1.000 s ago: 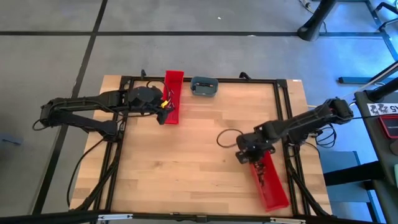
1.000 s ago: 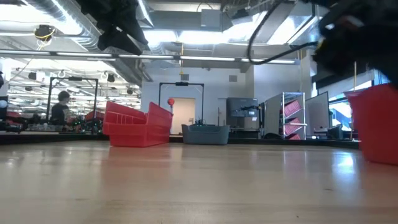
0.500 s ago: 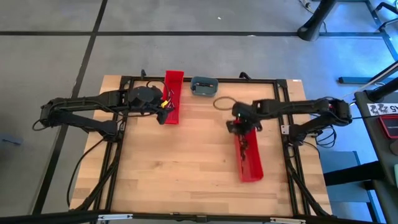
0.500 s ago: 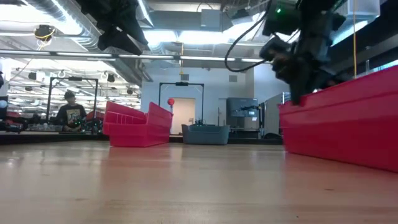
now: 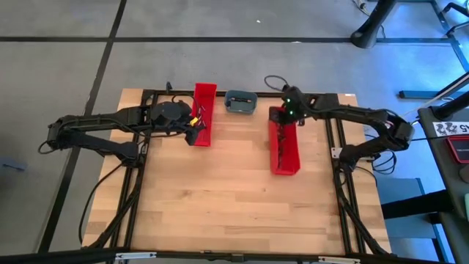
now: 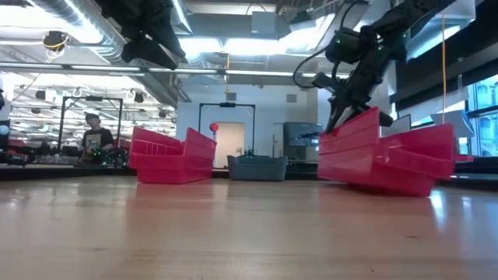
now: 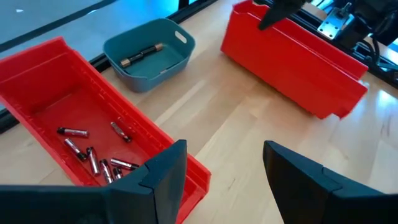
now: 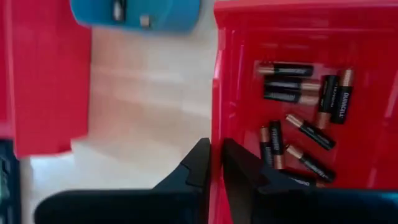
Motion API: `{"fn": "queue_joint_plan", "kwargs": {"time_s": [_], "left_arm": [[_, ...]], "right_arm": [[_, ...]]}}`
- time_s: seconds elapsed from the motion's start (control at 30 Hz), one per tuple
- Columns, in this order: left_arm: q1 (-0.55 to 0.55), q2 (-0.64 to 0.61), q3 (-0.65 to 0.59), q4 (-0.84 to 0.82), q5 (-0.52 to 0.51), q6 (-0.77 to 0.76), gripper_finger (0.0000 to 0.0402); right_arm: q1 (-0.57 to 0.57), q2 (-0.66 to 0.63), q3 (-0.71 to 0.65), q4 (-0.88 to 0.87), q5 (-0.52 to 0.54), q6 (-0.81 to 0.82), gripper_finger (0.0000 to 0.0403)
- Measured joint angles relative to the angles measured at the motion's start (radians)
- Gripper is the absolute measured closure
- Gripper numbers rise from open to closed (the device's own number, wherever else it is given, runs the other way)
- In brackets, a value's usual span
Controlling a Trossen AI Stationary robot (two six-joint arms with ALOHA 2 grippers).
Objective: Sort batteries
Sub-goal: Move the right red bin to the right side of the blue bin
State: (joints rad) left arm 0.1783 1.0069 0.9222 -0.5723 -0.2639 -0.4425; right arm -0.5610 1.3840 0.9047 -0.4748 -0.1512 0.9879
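Two long red bins stand on the wooden table. The left bin (image 5: 204, 115) holds several batteries (image 7: 93, 155), and my left gripper (image 7: 224, 171) hangs open above its near end, touching nothing. The right bin (image 5: 284, 143) lies lengthwise from near to far at the table's right middle, with several dark-and-copper batteries (image 8: 305, 118) inside. My right gripper (image 8: 214, 146) is shut on this bin near its far end. A grey-blue dish (image 5: 240, 101) with a battery (image 7: 142, 54) stands at the far edge between the bins. My right gripper pinches the top rim of the right bin's left long wall (image 8: 215, 115), close to the far end. One finger (image 8: 242, 168) is inside the bin and the other (image 8: 196, 165) outside. The fingers slant down from the table's right. The bin stays right way up; whether its held end is off the table I cannot tell.
A black frame (image 5: 333, 139) runs around the tabletop, with both arm bases outside it. Bare wood (image 5: 220, 198) fills the near half of the table. Beyond the far edge is a workshop room where a person (image 6: 93, 140) sits.
My right gripper has swung from the table's right middle toward the far edge and the dish, turning as it went. It has dragged the right bin along. The bin, slanted at the near right before, now lies straight, farther away and more toward the left.
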Motion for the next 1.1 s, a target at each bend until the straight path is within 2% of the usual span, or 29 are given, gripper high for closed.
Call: {"fn": "queue_joint_plan", "kwargs": {"time_s": [0.23,0.47,0.7,0.87,1.1], "left_arm": [[0.000,0.000,0.000,0.011,-0.016,-0.026,0.0200],[0.000,0.000,0.000,0.010,-0.021,-0.058,0.0200],[0.001,0.000,0.000,0.008,-0.022,-0.071,0.0200],[0.014,0.000,0.000,0.009,-0.022,-0.095,0.0200],[0.039,0.000,0.000,0.012,-0.022,-0.095,0.0200]], "right_arm": [[-0.094,0.106,0.002,0.166,-0.070,-0.049,0.0368],[-0.110,0.260,0.101,0.297,-0.039,-0.062,0.0368],[-0.110,0.417,0.279,0.284,0.000,-0.104,0.0368],[-0.110,0.495,0.375,0.291,-0.023,-0.106,0.0368],[-0.109,0.524,0.422,0.280,-0.047,-0.123,0.0357]]}}
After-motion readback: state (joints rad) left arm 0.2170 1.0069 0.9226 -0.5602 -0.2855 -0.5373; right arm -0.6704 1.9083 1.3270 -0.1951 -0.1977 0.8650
